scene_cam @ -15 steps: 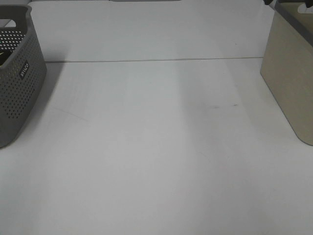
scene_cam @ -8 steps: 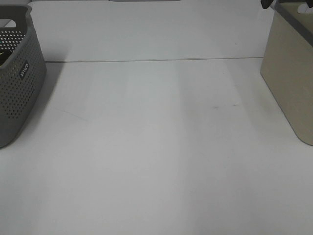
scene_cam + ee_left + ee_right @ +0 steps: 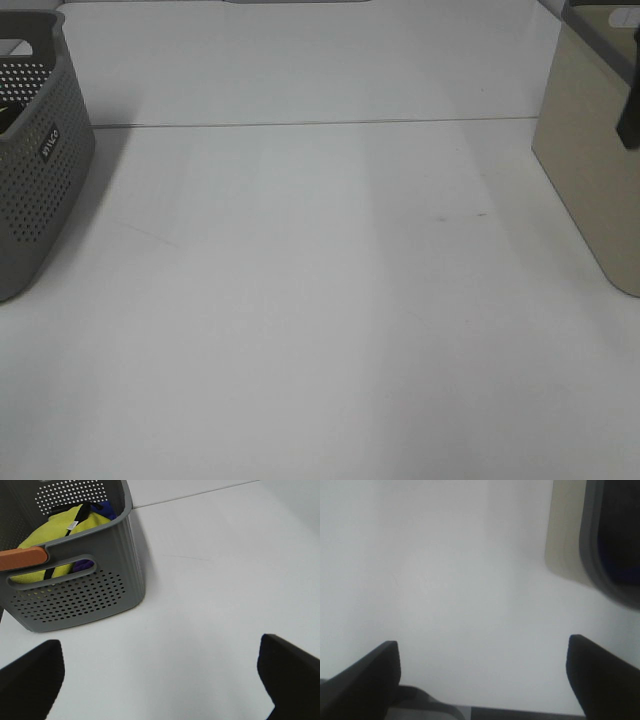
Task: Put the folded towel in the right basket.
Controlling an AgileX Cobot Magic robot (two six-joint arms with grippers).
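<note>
The right basket (image 3: 590, 170) is beige with a dark rim and stands at the table's right edge; it also shows in the right wrist view (image 3: 567, 535), blurred, with a dark inside. No folded towel shows on the table. The grey perforated left basket (image 3: 40, 160) holds a yellow-green cloth (image 3: 60, 525) and something purple. My left gripper (image 3: 160, 652) is open and empty, above the table beside the grey basket (image 3: 90, 590). My right gripper (image 3: 483, 650) is open and empty, above the table near the beige basket. A dark part of the right arm (image 3: 630, 105) shows at the right edge.
An orange bar (image 3: 22, 558) lies along the grey basket's rim near its handle slot. A seam (image 3: 300, 124) runs across the white table at the back. Bare white tabletop (image 3: 320, 300) lies between the two baskets.
A dark part of the right arm has moved from the top right corner down to the right edge, in front of the beige basket. The baskets have not moved.
</note>
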